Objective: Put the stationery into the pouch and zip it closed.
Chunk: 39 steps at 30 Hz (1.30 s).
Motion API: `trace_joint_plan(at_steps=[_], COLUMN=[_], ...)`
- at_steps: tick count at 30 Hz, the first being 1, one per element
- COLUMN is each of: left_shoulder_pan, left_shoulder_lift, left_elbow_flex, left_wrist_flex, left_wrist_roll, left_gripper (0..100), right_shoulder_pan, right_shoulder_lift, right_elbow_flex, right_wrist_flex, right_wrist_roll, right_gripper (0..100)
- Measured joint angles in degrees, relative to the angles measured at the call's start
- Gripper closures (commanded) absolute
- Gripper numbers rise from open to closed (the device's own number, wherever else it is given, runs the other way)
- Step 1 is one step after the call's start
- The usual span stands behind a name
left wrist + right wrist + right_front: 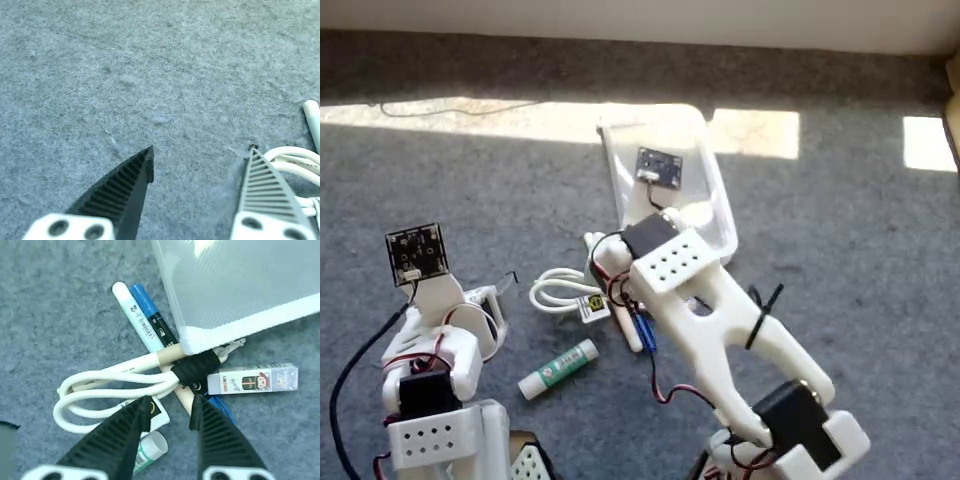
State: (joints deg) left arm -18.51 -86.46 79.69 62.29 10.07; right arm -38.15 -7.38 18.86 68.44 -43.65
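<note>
Grey carpet point(860, 300); cable point(100, 385), pens point(145, 315) crowd pouch point(240, 285) corner.

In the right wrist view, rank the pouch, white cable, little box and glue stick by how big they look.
1. pouch, though cut off by the frame.
2. white cable.
3. little box.
4. glue stick, unsure: the right end effector hides most of it.

Printed lettering beside a cartoon figure on the small box point(252, 381); barcode on the white pen point(141, 325); green printed label on the glue stick point(558, 368), six o'clock from the cable point(536, 292).
</note>
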Motion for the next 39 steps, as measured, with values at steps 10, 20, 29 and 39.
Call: trace_joint_plan(at_steps=[10, 20, 29, 39], left_shoulder_pan=[0.0, 0.0, 0.0, 0.0], left_shoulder_lift=[0.0, 0.0, 0.0, 0.0], left_elbow_flex=[0.0, 0.0, 0.0, 0.0], left_wrist_flex=[0.0, 0.0, 0.0, 0.0], left_wrist_roll=[0.0, 0.0, 0.0, 0.0], left_gripper=[73, 73, 73, 73], right_shoulder_pan=[0.0, 0.0, 0.0, 1.3], right_shoulder_lift=[10.1, 10.8, 13.6, 15.4], right_elbow_flex=[-5.2, -5.2, -4.7, -4.7], right_wrist_flex=[0.2, 0.2, -4.5, -4.6], right_wrist_roll=[-6.3, -9.0, -9.0, -9.0], right_gripper=[74.5, 74.6, 83.5, 83.5])
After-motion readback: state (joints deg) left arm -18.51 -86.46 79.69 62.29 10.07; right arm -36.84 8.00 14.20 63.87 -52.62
